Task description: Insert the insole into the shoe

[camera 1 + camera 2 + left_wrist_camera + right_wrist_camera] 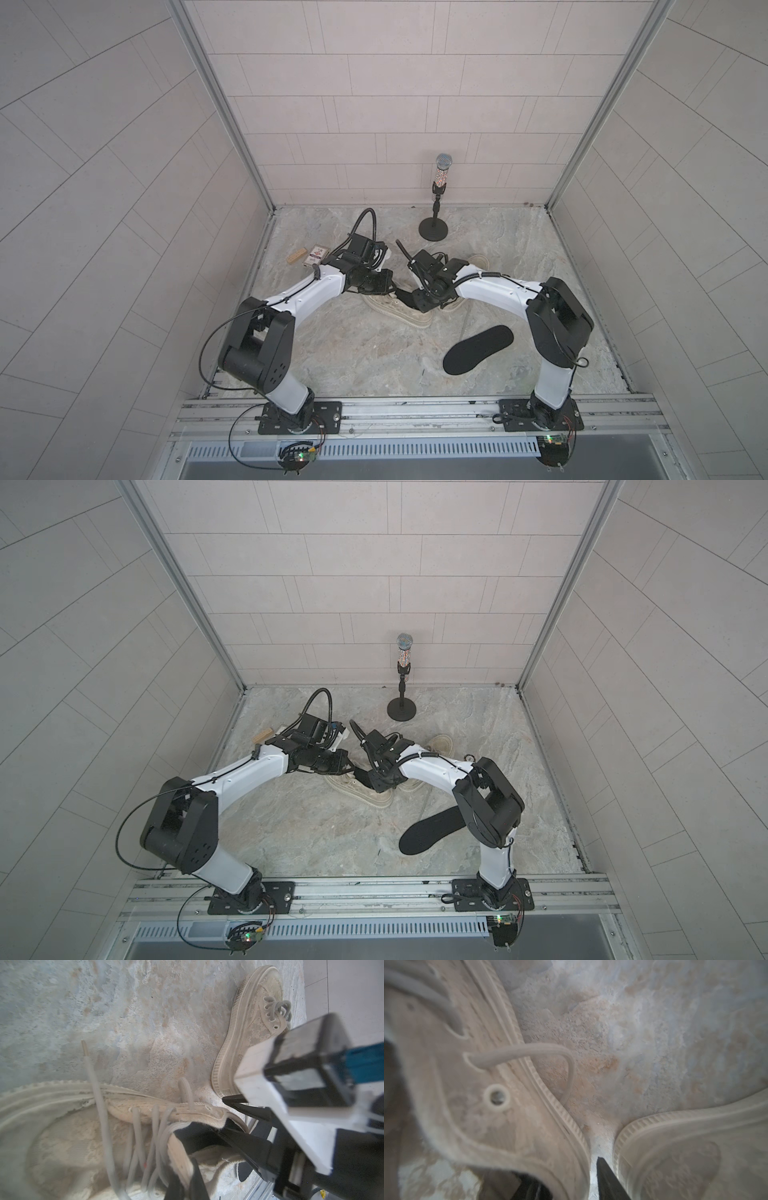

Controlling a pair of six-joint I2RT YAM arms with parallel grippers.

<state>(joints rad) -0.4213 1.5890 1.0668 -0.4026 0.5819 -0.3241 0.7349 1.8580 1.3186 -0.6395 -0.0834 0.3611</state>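
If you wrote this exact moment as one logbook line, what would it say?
stage: opening shoe | left gripper: shut on tongue | right gripper: open, astride side wall | insole: flat on table, untouched

A cream lace-up shoe [409, 318] and its cream twin [478, 262] lay nearly touching. The grey stone counter [353, 357] around the flat black insole [478, 349] was open.

My left arm [307, 295] and right arm [498, 290] are white with black joints, the shoe [409, 318] and second shoe [478, 261] cream with a lacy floral weave and ribbed soles, the insole [478, 349] plain black, the table [353, 357] marbled grey and beige with rusty patches, the microphone [441, 172] multicoloured glitter on a black stand [433, 229].
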